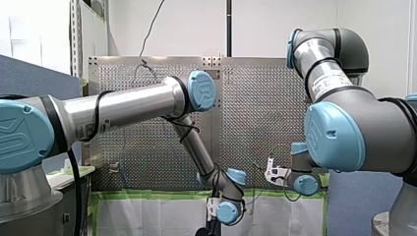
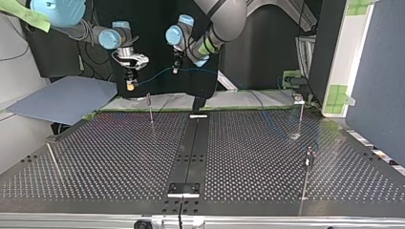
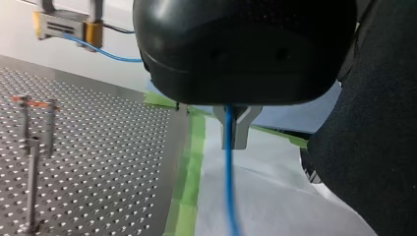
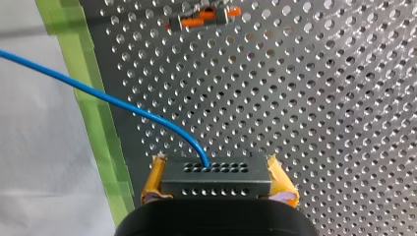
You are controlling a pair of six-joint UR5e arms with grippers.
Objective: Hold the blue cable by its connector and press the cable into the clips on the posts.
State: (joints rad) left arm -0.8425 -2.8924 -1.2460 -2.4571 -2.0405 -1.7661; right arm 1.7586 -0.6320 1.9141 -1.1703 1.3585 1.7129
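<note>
In the right wrist view my right gripper (image 4: 217, 173) is shut on a dark, hole-dotted connector (image 4: 216, 181) between its yellow pads (image 4: 154, 179). The blue cable (image 4: 123, 105) leaves the connector's top. My left gripper (image 3: 230, 132) is shut on the blue cable (image 3: 229, 172), which hangs down below its metal fingers. In the top view my right gripper (image 2: 129, 85) and my left gripper (image 2: 175, 68) hover beyond the table's far edge with the cable (image 2: 157, 74) strung between them. A thin post (image 2: 150, 109) stands just below them, and two more posts (image 2: 301, 117) (image 2: 307, 167) stand at the right.
The perforated table (image 2: 119, 157) has a dark centre strip (image 2: 191, 152). Green tape (image 3: 189, 162) and white sheeting (image 3: 265, 196) lie past its edge. A post with an orange clip (image 3: 34, 103) stands beside my left gripper. A blue-grey panel (image 2: 62, 98) lies at the top view's left.
</note>
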